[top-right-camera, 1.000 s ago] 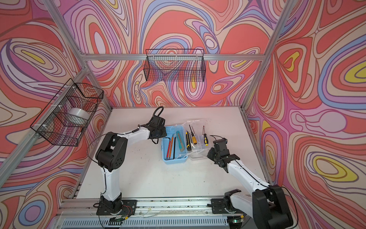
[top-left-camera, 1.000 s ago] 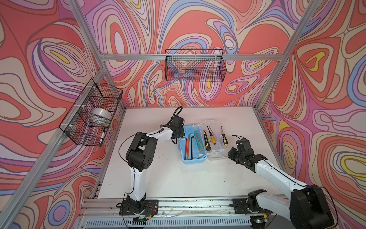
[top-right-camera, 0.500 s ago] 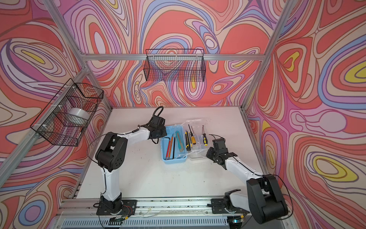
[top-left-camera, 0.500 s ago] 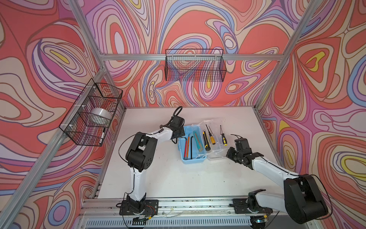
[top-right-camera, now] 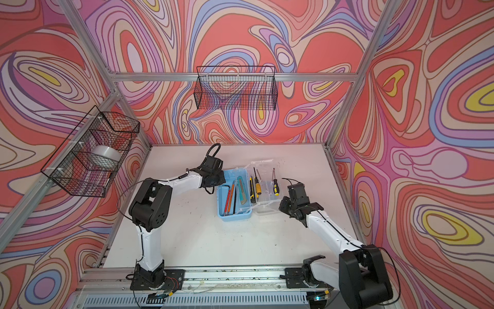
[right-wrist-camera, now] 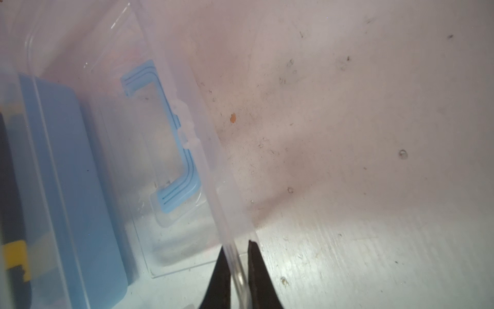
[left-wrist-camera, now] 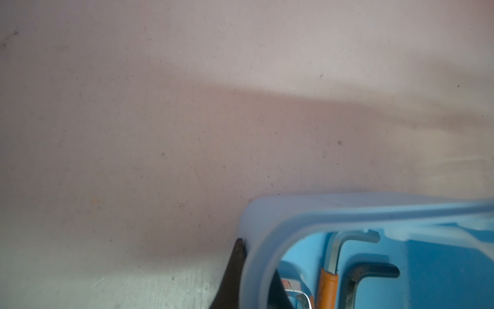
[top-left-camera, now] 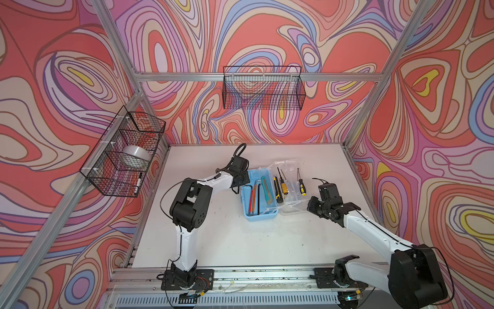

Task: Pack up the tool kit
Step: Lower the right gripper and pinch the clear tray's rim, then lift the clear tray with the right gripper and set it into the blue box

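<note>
The light-blue tool box (top-left-camera: 260, 215) sits open mid-desk (top-left-camera: 227, 240), with hex keys (top-left-camera: 251, 199) and a teal utility knife (top-left-camera: 267, 191) inside. Its clear lid (top-left-camera: 294, 206) is folded open beside it, and screwdrivers (top-left-camera: 302, 187) lie on it. The left jaws are clamped on the box's far corner wall, and the right jaws pinch the lid's outer edge.

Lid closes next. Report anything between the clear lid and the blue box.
Screwdrivers lie on the open clear lid, and a yellow-black utility knife lies along its hinge side by the blue box; closing would likely carry them over the box. The right gripper's jaws pinch its edge.
</note>
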Robot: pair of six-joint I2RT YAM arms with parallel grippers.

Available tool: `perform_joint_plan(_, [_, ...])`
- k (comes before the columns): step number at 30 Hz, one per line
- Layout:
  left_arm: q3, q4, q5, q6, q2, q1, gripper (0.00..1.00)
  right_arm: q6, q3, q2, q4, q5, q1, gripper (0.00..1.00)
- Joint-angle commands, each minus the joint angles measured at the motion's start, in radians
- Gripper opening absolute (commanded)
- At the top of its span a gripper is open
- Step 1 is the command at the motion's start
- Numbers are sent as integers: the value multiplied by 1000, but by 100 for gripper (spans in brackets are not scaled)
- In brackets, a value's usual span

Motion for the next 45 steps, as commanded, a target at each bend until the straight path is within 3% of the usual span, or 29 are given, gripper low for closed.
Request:
perform_joint_plan(1, [30, -42, 49, -19, -12, -19, 0, 20, 80, -58, 50, -1, -6, 0])
perform_joint_plan(8, [41, -58, 41, -24, -18, -36, 0, 15, 131, -141, 17, -41, -5, 0])
perform_joint_plan(13, [63, -64, 32, -22, -11, -53, 0, -7, 186, -150, -36, 7, 39, 0])
perform_joint_plan(25, [72, -64, 29, -22, -12, -74, 0, -37, 386, -25, -122, 410, 483, 0])
perform_joint_plan(30, [68, -63, 29, -34, -15, -77, 0, -40, 469, 52, -159, 522, 627, 0])
perform_joint_plan(42, [53, -38, 30, -109, -2, -85, 0, -67, 527, 198, -50, 302, 723, 0])
perform_joint_plan(45, [42, -29, 20, -130, -11, -86, 0, -109, 541, 219, -25, 238, 741, 19])
